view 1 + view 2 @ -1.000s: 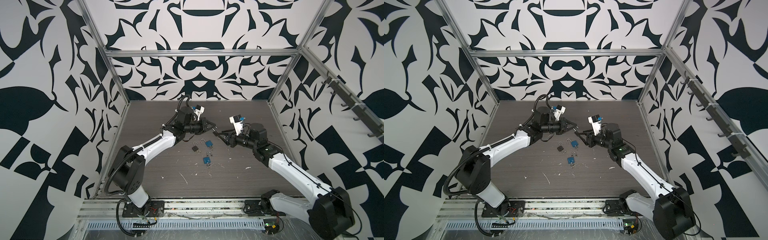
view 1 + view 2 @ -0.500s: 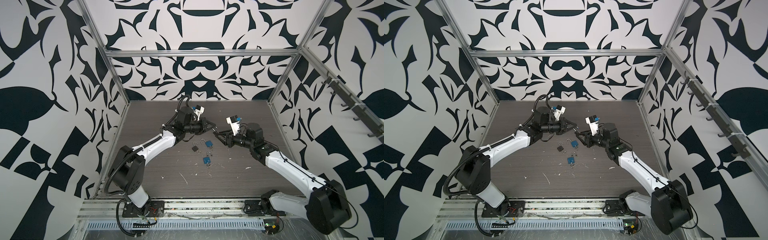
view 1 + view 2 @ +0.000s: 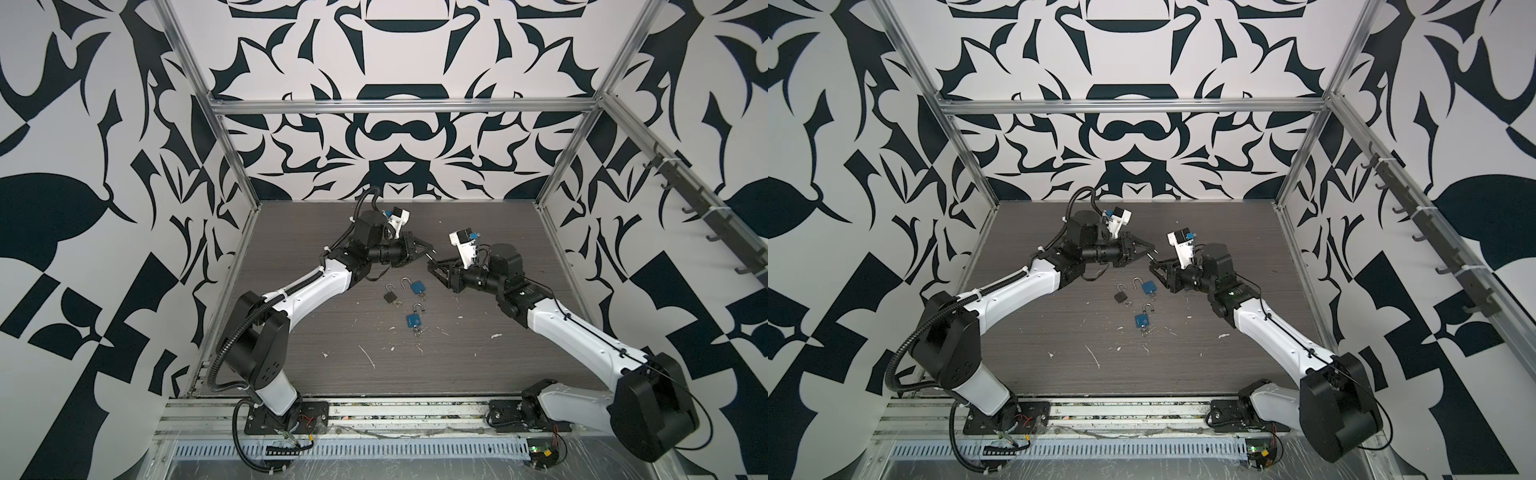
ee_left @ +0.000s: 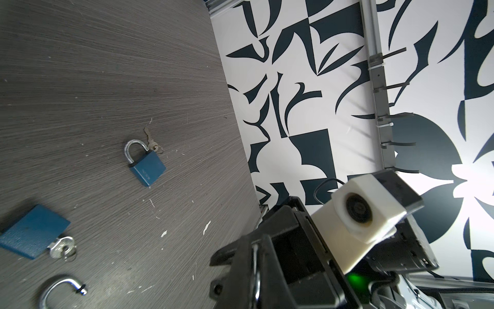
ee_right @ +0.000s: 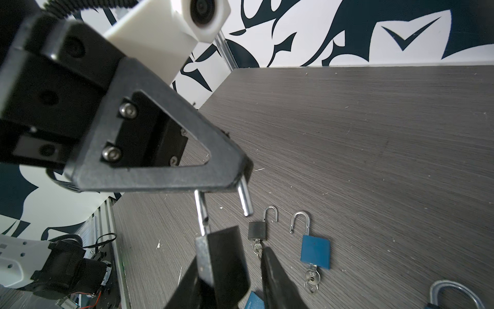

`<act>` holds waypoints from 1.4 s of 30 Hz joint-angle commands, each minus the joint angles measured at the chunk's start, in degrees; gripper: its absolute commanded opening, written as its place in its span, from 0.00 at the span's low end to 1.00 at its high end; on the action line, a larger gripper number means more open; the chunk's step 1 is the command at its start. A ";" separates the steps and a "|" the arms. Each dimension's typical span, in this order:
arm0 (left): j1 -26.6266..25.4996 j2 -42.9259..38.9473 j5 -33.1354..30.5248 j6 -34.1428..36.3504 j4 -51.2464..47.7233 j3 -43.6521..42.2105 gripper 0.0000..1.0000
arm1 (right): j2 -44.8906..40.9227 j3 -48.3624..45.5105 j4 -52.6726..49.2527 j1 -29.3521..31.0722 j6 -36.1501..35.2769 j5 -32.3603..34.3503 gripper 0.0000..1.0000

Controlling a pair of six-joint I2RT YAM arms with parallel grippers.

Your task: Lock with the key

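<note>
My left gripper (image 3: 431,252) (image 3: 1154,251) hangs above the table, shut on the silver shackle (image 5: 244,200) of a padlock; its own view shows the shackle (image 4: 256,270) pinched between its fingers. One shackle leg runs down into the dark padlock body (image 5: 224,254). My right gripper (image 3: 432,267) (image 5: 238,264) faces the left one tip to tip. Its jaws stand round that body, which rests against one finger, while a gap shows before the other finger (image 5: 270,264). This padlock's key is hidden.
Three padlocks lie on the grey table (image 3: 478,353) below the grippers: a small black one (image 3: 390,296) and a blue one (image 3: 417,286) with open shackles, and another blue one (image 3: 413,321). Keys (image 5: 311,279) hang from them. White flecks dot the surface.
My right gripper has moved left to meet the left gripper, and its jaws have narrowed round the padlock body. The left arm has stayed put.
</note>
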 commanded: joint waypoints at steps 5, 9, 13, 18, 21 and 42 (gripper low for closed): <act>0.08 -0.72 1.06 -0.42 2.12 1.87 0.00 | -0.54 2.63 3.00 0.29 -0.40 0.87 0.29; 0.10 -0.63 1.11 -0.35 2.17 1.75 0.00 | -0.85 2.48 3.00 0.30 -0.37 0.91 0.33; 0.15 -0.57 0.99 -0.27 2.07 1.75 0.00 | -1.30 2.46 3.04 0.31 -0.45 1.20 0.34; 0.09 -0.43 0.94 -0.57 2.28 1.66 0.00 | -1.62 2.55 2.90 0.31 -0.45 1.44 0.31; 0.12 -0.45 1.02 -0.52 2.30 1.67 0.00 | -1.55 2.55 2.93 0.31 -0.50 1.49 0.28; 4.48 -5.72 -1.76 2.10 2.47 -2.79 0.25 | -4.01 2.69 -3.90 0.31 1.03 0.00 0.00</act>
